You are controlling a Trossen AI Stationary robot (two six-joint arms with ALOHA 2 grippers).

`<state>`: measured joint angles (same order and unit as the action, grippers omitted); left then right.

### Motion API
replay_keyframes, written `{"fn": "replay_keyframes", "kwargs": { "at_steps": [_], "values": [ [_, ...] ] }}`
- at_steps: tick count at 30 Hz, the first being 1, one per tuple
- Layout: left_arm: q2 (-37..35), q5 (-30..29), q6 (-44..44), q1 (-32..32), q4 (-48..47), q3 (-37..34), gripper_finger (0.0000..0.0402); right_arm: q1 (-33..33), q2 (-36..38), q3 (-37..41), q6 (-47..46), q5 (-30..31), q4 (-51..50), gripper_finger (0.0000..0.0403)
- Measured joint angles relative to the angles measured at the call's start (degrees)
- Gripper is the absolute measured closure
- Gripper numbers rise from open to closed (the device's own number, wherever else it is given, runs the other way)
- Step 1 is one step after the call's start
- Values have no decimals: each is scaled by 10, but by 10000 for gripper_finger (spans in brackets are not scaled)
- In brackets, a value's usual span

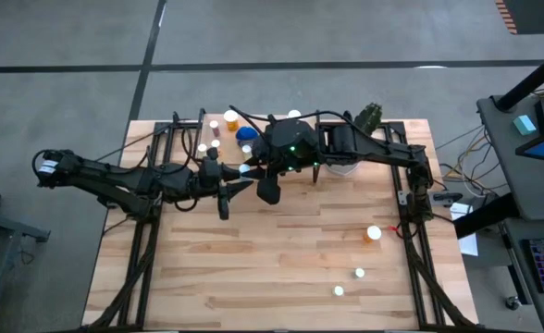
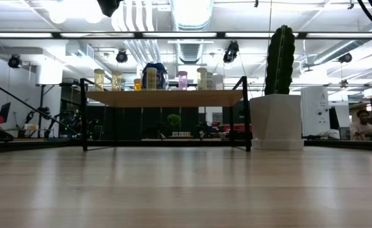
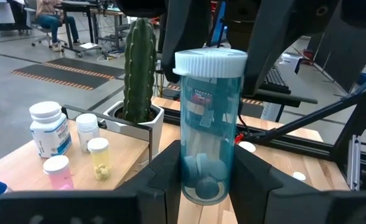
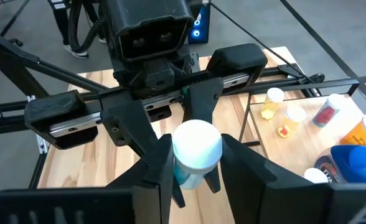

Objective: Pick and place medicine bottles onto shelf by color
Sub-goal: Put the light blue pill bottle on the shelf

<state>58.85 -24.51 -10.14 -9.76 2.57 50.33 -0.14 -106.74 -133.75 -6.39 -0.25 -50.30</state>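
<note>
Above the slatted wooden table (image 1: 253, 277), both grippers' fingers (image 3: 170, 180) pinch one clear teal round bottle (image 3: 208, 130)

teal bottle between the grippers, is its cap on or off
On. The teal bottle stands upright with its white ribbed cap seated on top.

Grey floor (image 1: 346, 32), ceiling ducts (image 2: 135, 19).

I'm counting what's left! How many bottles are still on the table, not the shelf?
3 bottles, all on the table's right side: one farthest back, one in the middle, one nearest the front. The arms may hide others.
</note>
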Motion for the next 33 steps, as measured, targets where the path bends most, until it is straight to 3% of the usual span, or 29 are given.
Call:
{"fn": "replay_keyframes", "kwargs": {
  "at_steps": [5, 12, 17, 24, 33],
  "values": [
    [-3, -4, 0, 0, -1, 0, 292, 0, 0, 0, -3, 0, 1, 295],
    [-23, -30, 11, 0, -8, 0, 213, -3, 0, 0, 1, 2, 0, 297],
    [-60, -47, 8, 0, -72, 0, 175, -21, 4, 1, 4, 4, -3, 296],
    [-117, -61, 1, 0, -80, -2, 169, -86, 4, -10, 60, 56, 24, 295],
    [-155, -100, 5, 0, -76, -2, 169, -206, -59, -9, 46, 59, 25, 294]
  ]
}}
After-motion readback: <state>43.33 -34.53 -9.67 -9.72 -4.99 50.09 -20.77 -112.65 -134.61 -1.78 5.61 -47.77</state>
